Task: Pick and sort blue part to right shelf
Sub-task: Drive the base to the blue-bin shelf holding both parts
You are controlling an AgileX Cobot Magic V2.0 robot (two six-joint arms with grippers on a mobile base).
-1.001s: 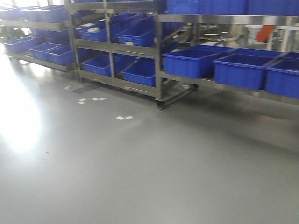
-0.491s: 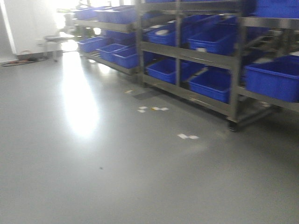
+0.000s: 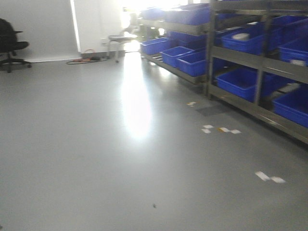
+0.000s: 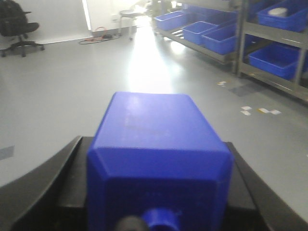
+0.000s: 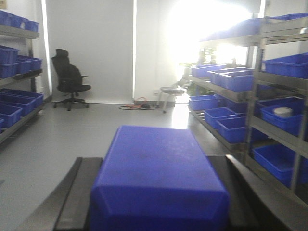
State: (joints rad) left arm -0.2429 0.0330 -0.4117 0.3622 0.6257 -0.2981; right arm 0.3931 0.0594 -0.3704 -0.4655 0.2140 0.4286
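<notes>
Blue crates (image 3: 238, 82) line the shelf (image 3: 210, 53) from 1 to 3 o'clock; one holds a white round object (image 5: 283, 112). A blue block (image 4: 159, 154) hides the left jaws, another the right jaws; we cannot tell their opening.

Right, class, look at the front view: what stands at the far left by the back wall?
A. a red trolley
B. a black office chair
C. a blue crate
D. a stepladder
B: a black office chair stands against the pale wall, while the blue crates all sit on racks at the right.
</notes>
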